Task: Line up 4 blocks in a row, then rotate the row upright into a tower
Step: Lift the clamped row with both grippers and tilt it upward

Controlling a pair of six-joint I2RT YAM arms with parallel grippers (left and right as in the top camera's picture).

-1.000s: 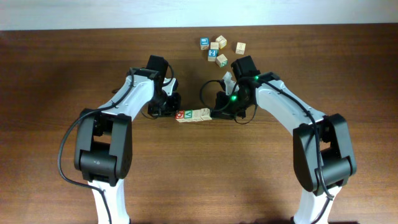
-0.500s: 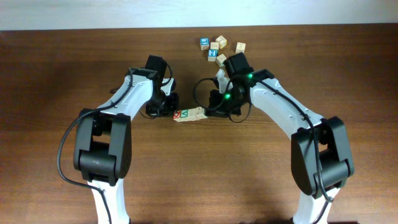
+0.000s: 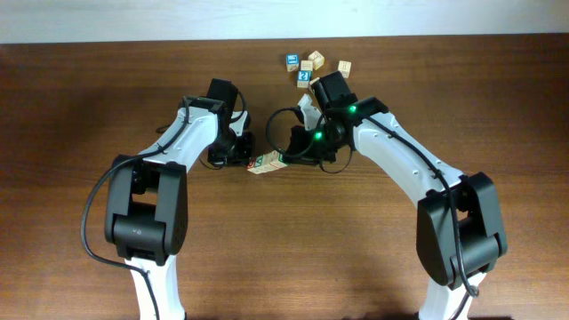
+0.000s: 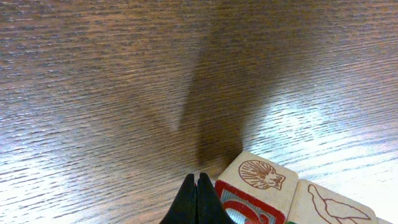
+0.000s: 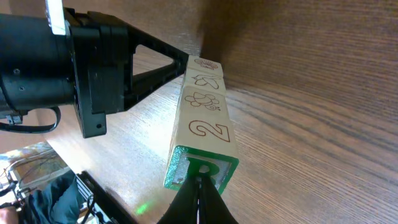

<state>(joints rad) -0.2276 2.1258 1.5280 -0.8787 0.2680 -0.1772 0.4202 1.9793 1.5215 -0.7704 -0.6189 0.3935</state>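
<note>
Row of blocks (image 3: 267, 163) now tilted (was level); L claw (image 4: 197, 198), R claw (image 5: 199, 190) shut, empty.

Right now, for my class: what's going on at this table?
A row of four blocks is tilted with its green end off the table, worked from both ends. The left gripper, shut, is set against the shell-face end; the right gripper, shut, against the green-faced end. Neither holds a block. Loose cubes lie behind.

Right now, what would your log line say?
row of four blocks: tilted, green end raised | left fingers: shut, at red end | right fingers: shut, at green end
</note>
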